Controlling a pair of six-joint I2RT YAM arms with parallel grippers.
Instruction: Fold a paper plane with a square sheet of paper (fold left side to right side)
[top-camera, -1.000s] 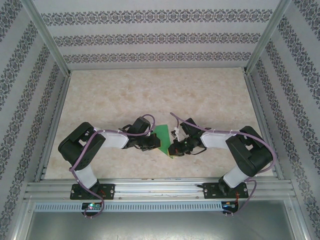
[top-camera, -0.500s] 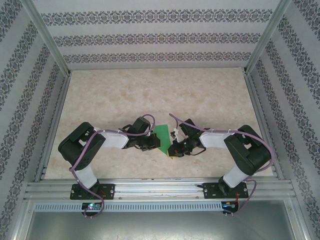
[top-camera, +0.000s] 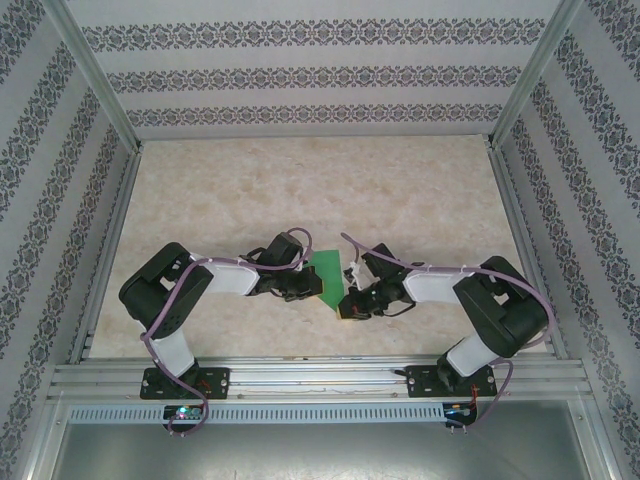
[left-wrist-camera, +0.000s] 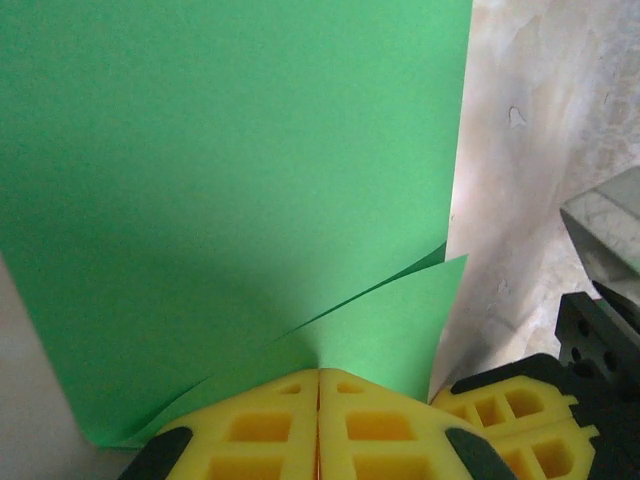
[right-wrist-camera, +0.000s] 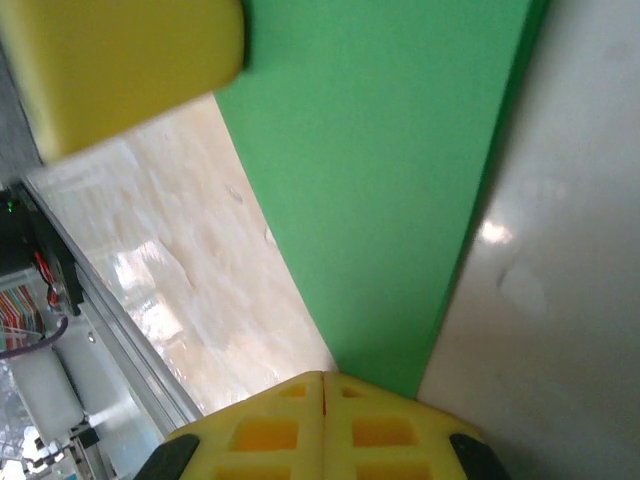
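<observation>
Marbled beige tabletop (top-camera: 300, 190) is carrying everything: close to its near edge, the left gripper (left-wrist-camera: 318, 375) is pinching two layers of the thin bright green square sheet of paper (left-wrist-camera: 230, 180), and the right gripper (right-wrist-camera: 323, 375) is clamping its edge. Left-to-right folding is seemingly underway; next, corners need aligning before creasing flat on the tabletop.

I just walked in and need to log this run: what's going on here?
Two robot arms are working one sheet of green paper near the front middle of the table. The left gripper is shut on one edge, where the paper shows overlapping layers, and the right gripper is shut on the opposite side. It is mid-fold, not yet a plane.
</observation>
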